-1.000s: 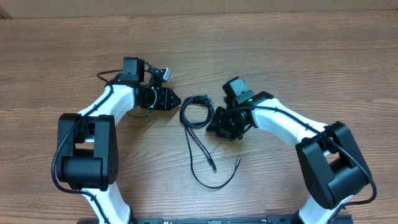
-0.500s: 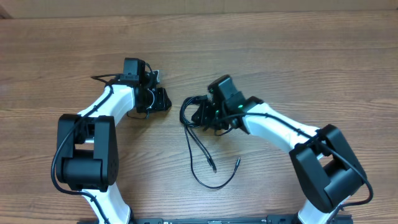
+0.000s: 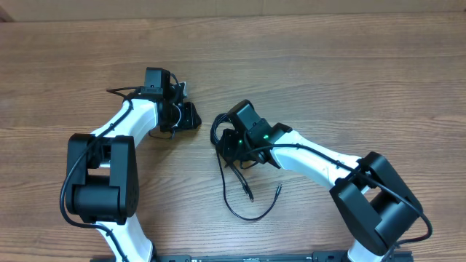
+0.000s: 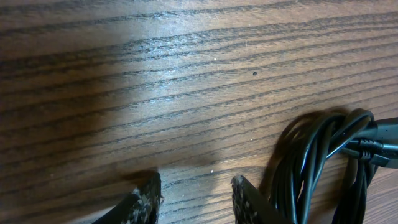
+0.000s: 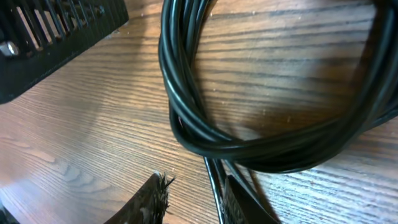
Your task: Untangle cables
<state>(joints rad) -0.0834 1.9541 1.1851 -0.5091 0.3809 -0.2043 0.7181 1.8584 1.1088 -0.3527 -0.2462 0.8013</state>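
Wooden table [image 3: 328, 65] under both arms. My left gripper [image 4: 196, 199] sits narrowly parted and empty beside the cables [image 4: 311, 162]. My right gripper [image 5: 196, 199], equally narrow, straddles one strand.

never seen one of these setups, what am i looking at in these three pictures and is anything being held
These are two white-and-black robot arms at a wooden table, each ending in a two-finger gripper. The wide picture looks down from above the table. The two close-ups come from small cameras on the wrists, so each shows its own fingertips at the bottom. On the table lie thin black cables: a coiled bundle with loose tails ending in small plugs. The left gripper is open beside the coil, with only bare wood between its fingers. The right gripper hovers over the coil. A strand runs between its open fingers, but nothing looks pinched. So nothing is held.
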